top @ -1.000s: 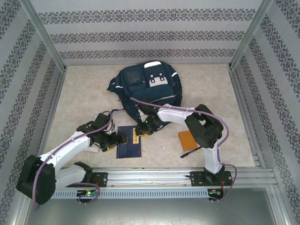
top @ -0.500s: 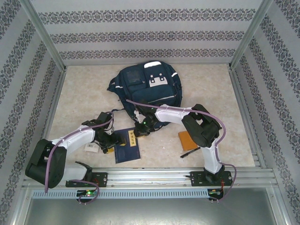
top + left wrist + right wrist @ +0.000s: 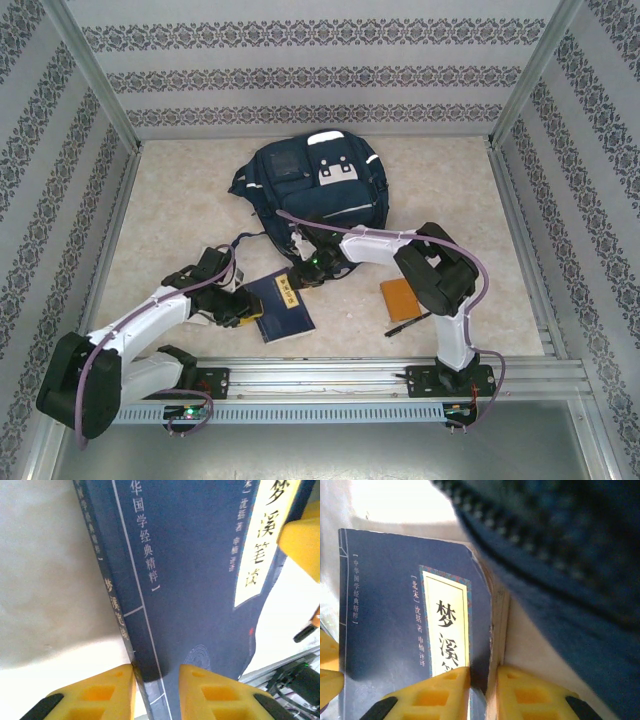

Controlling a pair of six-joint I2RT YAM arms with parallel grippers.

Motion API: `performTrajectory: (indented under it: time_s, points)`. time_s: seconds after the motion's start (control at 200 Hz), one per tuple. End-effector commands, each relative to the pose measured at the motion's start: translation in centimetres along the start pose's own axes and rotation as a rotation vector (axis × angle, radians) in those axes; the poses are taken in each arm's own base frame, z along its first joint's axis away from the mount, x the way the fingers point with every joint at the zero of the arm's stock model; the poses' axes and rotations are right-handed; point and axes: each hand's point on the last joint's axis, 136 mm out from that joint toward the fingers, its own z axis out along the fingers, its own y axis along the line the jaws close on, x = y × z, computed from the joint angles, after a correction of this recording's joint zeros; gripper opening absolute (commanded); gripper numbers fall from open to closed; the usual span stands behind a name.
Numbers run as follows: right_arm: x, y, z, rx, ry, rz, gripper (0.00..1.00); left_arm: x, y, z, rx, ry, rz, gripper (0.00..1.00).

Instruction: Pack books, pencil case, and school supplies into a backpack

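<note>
The navy book [image 3: 282, 308], with its pale-yellow label, lies askew on the table just in front of the big navy backpack [image 3: 310, 185]. My left gripper [image 3: 245, 308] is shut across its spine edge. In the left wrist view the yellow fingers [image 3: 100, 697] straddle the book [image 3: 190, 580] spine at the left gripper [image 3: 155, 672]. My right gripper [image 3: 305, 275] is shut on the far page edge. In the right wrist view the right gripper [image 3: 482, 672] pinches the book [image 3: 385, 605] under the backpack [image 3: 570, 545] fabric. A black pen [image 3: 408, 323] lies to the right.
An orange rectangle [image 3: 400, 298] lies just above the pen, beside the right arm. The metal rail [image 3: 330, 375] runs along the near table edge. Patterned walls close in the left, right and back sides.
My left jaws have closed from wide open onto the book's spine edge. The book has turned on the table and now lies more slanted. The right gripper has stayed on the far edge.
</note>
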Motion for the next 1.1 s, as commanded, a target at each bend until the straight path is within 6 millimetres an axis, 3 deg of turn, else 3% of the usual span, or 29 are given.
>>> performTrajectory:
  time_s: [0.0, 0.21, 0.245, 0.3, 0.4, 0.525, 0.65, 0.749, 0.794, 0.954, 1.034, 1.099]
  points:
    - [1.0, 3.8, -0.6, -0.149, 0.013, -0.06, 0.21, -2.9, -6.4, -1.4, 0.24, -0.128, 0.158, 0.21]
    - [1.3, 3.5, -0.5, -0.159, 0.012, -0.04, 0.21, -3.6, -7.2, -1.6, 0.281, -0.154, 0.134, 0.23]
    - [1.3, 3.5, -0.6, -0.162, 0.012, -0.041, 0.21, -3.7, -7.2, -1.4, 0.289, -0.159, 0.126, 0.29]
    - [1.3, 3.6, -0.6, -0.168, 0.012, -0.042, 0.21, -3.8, -6.7, -1.2, 0.269, -0.162, 0.098, 0.49]
    - [1.5, 3.8, -0.4, -0.184, 0.025, -0.035, 0.21, -3.9, -4.9, -0.3, 0.19, -0.148, 0.042, 0.55]
    - [1.2, 3.7, -0.7, -0.173, 0.005, -0.043, 0.23, -3.6, -3.3, 1.0, 0.129, -0.11, 0.0, 0.42]
    - [1.3, 4.2, -1.8, -0.179, -0.028, -0.062, 0.39, -3.5, -4.0, -0.1, 0.106, -0.093, 0.069, 0.18]
    - [1.0, 5.0, -5.0, -0.148, -0.115, -0.117, 0.54, -3.9, -7.1, -3.2, 0.177, -0.142, 0.172, 0.05]
    - [0.7, 6.1, -7.4, -0.145, -0.171, -0.153, 0.6, -4.0, -9.3, -5.3, 0.236, -0.177, 0.232, 0.0]
    - [0.7, 10.3, -16.2, -0.283, -0.385, -0.275, 0.78, -1.7, -18.4, -13.6, 0.586, -0.272, 0.554, 0.0]
    - [1.5, 12.3, -20.2, -0.421, -0.482, -0.409, 0.97, -0.3, -21.1, -16.4, 0.715, -0.281, 0.676, 0.0]
    - [2.7, 13.2, -22.9, -0.464, -0.596, -0.542, 0.98, 0.5, -22.3, -17.6, 0.771, -0.26, 0.734, 0.0]
